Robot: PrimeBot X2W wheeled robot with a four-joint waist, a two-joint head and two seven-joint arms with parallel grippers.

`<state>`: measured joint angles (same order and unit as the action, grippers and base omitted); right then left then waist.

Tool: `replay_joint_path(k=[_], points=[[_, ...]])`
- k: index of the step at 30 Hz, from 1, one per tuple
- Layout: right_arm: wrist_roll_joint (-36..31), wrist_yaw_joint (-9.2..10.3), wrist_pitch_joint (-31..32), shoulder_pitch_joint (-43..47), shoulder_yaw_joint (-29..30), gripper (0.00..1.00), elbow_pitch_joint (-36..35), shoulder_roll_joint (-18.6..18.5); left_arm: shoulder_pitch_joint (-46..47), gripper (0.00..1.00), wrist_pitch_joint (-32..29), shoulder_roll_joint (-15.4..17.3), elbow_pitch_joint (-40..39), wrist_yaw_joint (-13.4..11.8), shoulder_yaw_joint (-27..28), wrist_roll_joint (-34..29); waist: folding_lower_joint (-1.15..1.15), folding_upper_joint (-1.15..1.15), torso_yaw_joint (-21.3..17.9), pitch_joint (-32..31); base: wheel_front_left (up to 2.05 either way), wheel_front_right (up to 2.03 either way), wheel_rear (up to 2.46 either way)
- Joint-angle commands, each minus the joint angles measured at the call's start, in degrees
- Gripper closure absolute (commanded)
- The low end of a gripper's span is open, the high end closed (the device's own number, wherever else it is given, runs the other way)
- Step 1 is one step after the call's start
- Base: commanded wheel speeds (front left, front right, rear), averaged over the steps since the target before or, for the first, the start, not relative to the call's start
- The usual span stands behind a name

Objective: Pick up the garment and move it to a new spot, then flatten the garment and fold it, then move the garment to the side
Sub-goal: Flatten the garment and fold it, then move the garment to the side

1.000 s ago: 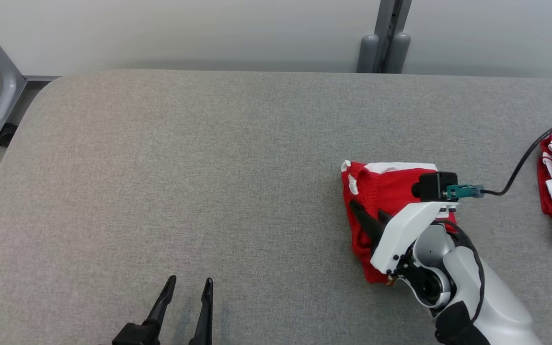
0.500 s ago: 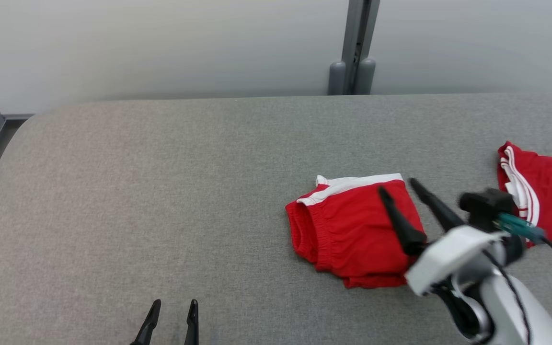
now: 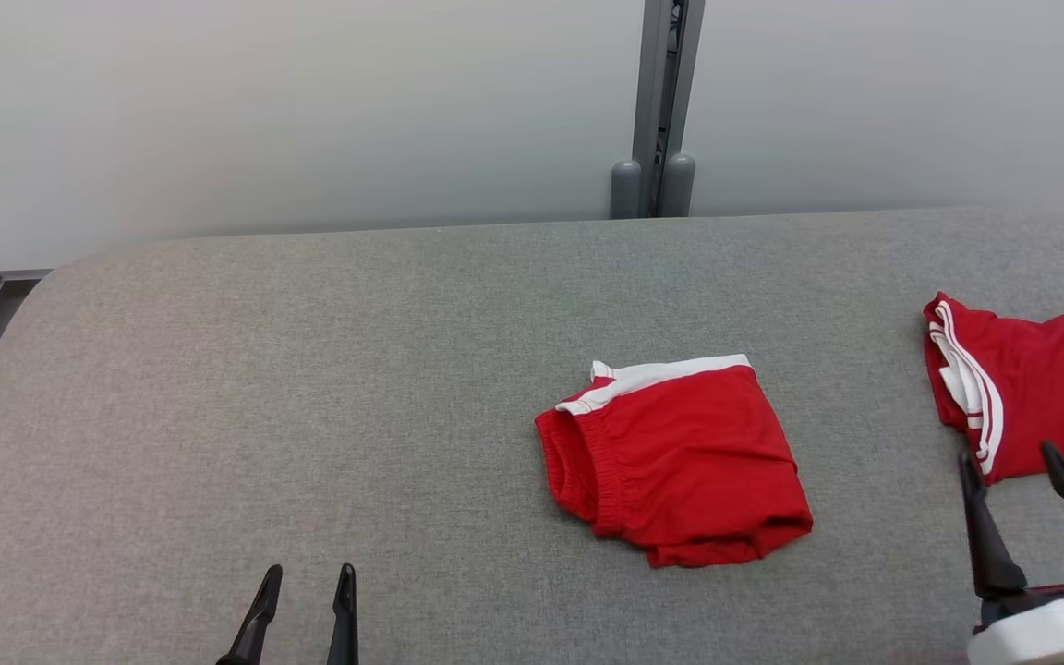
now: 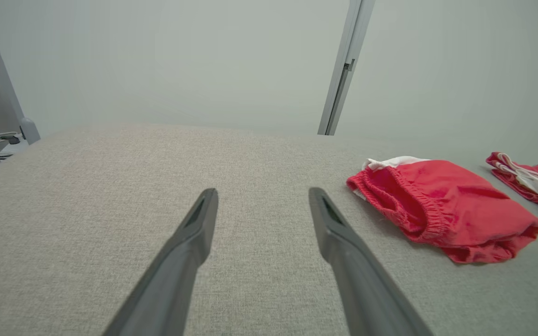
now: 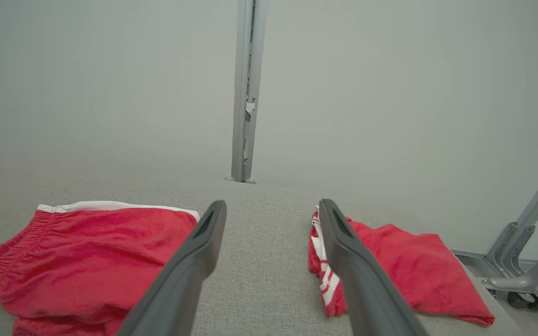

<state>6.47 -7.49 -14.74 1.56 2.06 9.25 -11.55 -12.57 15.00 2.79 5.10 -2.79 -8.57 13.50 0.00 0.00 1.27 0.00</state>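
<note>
Folded red shorts with a white side stripe lie untouched, right of centre on the grey fabric worktop (image 3: 310,369). The left gripper (image 3: 308,577) at the near edge and the right gripper (image 3: 1008,459) by the near-right corner both hold their jaws apart, empty.

- Red shorts (image 3: 689,462): soft matt cloth, with a gathered elastic waistband.
- Table (image 3: 310,369): grey woven fabric cover, coarse and matt.
- Left gripper (image 3: 308,577): dark, smooth, matt, plastic-looking.
- Post (image 3: 659,92): smooth grey metal.
</note>
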Motion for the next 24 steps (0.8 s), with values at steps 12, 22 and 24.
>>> replay_joint_path(k=[12, 22, 24], points=[[-4.77, -0.01, -0.51, 6.15, 6.23, 0.0, -4.46, 6.1, -0.5, 0.0, 0.24, 0.22, -0.05, 1.76, 3.68, -1.49, 0.0, 0.0, 1.35, -1.1, 0.0, 0.0, 0.0], [-5.4, -0.01, -0.51, 6.52, 5.89, 0.0, -3.4, 7.27, -0.27, 0.0, 0.24, 0.22, -0.49, 1.47, 4.49, -1.52, 0.0, 0.0, 1.43, -1.49, 0.0, 0.0, 0.0], [-2.37, -0.01, -0.5, 5.85, 6.54, 0.0, -0.79, 7.71, -0.28, 0.0, 0.24, 0.22, -0.63, 1.48, 4.5, -1.5, 0.0, 0.0, 1.5, -1.45, 0.0, 0.0, 0.0]])
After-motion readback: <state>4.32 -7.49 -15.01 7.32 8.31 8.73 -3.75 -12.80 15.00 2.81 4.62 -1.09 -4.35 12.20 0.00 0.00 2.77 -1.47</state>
